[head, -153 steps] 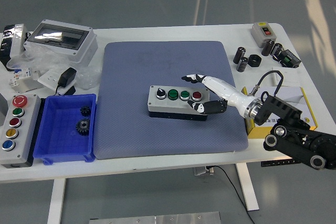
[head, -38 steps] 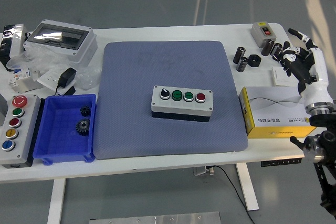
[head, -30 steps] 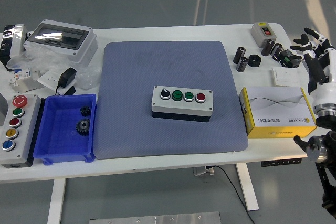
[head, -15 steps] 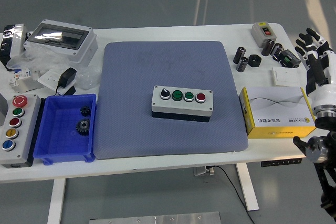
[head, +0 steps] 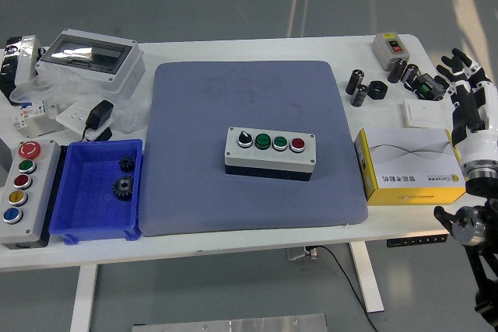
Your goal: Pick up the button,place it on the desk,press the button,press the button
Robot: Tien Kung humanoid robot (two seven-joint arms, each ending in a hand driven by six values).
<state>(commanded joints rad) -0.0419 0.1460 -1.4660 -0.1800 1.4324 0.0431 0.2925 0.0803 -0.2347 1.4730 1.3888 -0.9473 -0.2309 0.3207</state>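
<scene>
A grey button box (head: 270,152) lies flat in the middle of the blue-grey mat (head: 249,91). Its top carries a black knob, two green buttons and a red button (head: 297,144). My right hand (head: 467,91) is raised at the table's right edge, well away from the box, with its white and black fingers (head: 457,60) spread and nothing in them. My left arm does not show.
A yellow and white carton (head: 412,165) sits right of the mat. Black cylinders (head: 358,87) and a small grey switch box (head: 388,47) lie at the back right. At the left stand a blue bin (head: 93,223) with gears, a larger button panel (head: 22,180) and a clear-lidded enclosure (head: 89,56).
My right hand left the button box, swung out past the table's right edge and is now holding still. The box now lies a little right of where it was.
</scene>
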